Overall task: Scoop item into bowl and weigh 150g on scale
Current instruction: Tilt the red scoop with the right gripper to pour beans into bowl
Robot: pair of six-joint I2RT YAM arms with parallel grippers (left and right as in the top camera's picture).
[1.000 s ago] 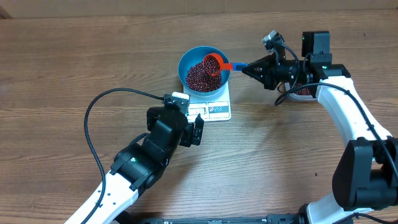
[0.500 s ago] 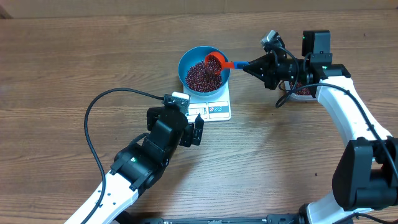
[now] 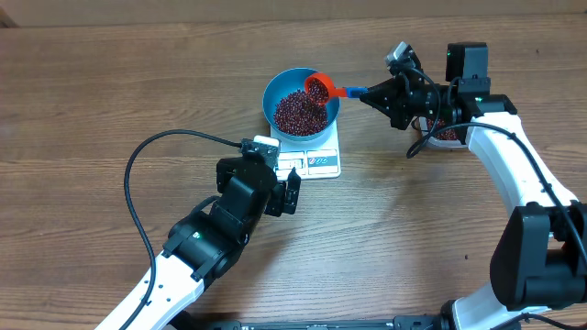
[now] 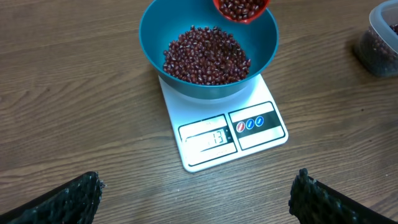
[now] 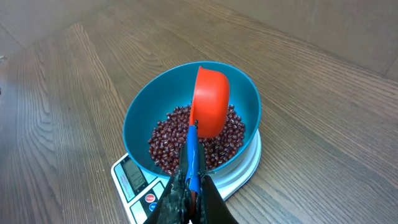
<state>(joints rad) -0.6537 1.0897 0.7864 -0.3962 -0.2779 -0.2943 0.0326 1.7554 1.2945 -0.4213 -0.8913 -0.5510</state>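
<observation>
The blue bowl (image 3: 273, 87) (image 4: 155, 31) (image 5: 146, 112) stands on the white scale (image 3: 323, 162) (image 4: 249, 134) (image 5: 132, 179). A heap of dark red beans (image 3: 293, 112) (image 4: 205, 55) (image 5: 166, 146) lies in it. My right gripper (image 3: 367, 93) (image 5: 194, 180) is shut on the blue handle of a red scoop (image 3: 318, 88) (image 4: 242, 7) (image 5: 210, 102). The scoop is tipped on its side over the bowl's right part, with beans still in it. My left gripper (image 3: 278, 176) (image 4: 199, 193) hovers wide open just in front of the scale, holding nothing.
A clear plastic tub (image 3: 447, 134) (image 4: 382, 40) with more beans sits to the right of the scale, partly behind my right arm. A black cable (image 3: 138, 174) loops over the wooden table left of my left arm.
The scoop has shifted slightly up and toward the bowl's far right rim, tipping further. The left arm has not moved.
</observation>
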